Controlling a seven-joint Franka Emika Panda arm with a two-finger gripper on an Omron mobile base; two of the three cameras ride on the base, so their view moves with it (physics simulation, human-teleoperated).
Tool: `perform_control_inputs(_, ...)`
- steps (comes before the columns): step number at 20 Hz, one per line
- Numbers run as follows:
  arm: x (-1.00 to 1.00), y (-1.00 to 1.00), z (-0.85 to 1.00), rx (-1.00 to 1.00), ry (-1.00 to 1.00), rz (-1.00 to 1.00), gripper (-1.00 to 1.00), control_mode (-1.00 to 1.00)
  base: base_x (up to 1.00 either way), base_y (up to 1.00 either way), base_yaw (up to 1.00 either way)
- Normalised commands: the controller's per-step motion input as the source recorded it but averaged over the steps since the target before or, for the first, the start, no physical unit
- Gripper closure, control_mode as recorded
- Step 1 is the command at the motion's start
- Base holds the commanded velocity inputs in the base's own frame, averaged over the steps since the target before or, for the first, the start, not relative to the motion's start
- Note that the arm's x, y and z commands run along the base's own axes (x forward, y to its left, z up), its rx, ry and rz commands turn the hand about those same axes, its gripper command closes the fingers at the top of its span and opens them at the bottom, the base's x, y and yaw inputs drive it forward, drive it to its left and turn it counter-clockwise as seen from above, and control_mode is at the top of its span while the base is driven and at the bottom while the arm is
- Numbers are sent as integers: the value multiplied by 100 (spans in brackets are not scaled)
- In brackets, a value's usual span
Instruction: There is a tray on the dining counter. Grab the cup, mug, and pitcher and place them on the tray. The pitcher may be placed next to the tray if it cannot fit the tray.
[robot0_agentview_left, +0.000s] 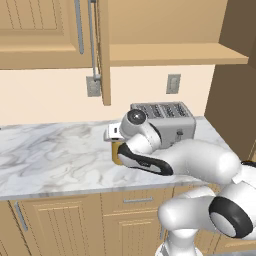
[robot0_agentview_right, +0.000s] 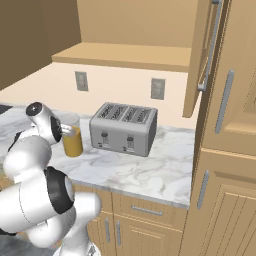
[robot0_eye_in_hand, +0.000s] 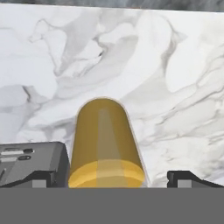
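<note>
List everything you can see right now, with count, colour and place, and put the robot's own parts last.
pitcher: one, clear glass with orange in the lower part, on the marble worktop left of the toaster, directly ahead of the hand
toaster: one, silver-grey, four slots, on the worktop near the back wall
marble worktop: one, white-grey, over wooden cabinets with drawers
wall outlets: two, grey, on the cream back wall
upper cabinet doors: two, tan wood, standing open, metal bar handles
open shelf: one, tan, above the toaster
hand: one, dark fingertips, open, one either side of the pitcher
arm: one, white with dark joints, reaching over the worktop
</note>
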Motion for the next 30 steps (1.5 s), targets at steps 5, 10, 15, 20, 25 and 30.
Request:
perform_control_inputs(5,43,4,-13,-2,3,0,-100,-100,0,0,0)
perform_control_inputs(10,29,16,-7,0,1,-2,-100,-100,0,0,0)
perform_control_inputs(15,7,2,-19,0,1,-3,-100,-100,0,0,0)
perform_control_inputs(20,-16,0,-31,3,0,-13,-100,-100,0,0,0)
perform_control_inputs(25,-27,0,-42,4,0,-18,-100,-100,0,0,0)
perform_control_inputs(30,-19,0,-40,3,0,-18,-100,-100,0,0,0)
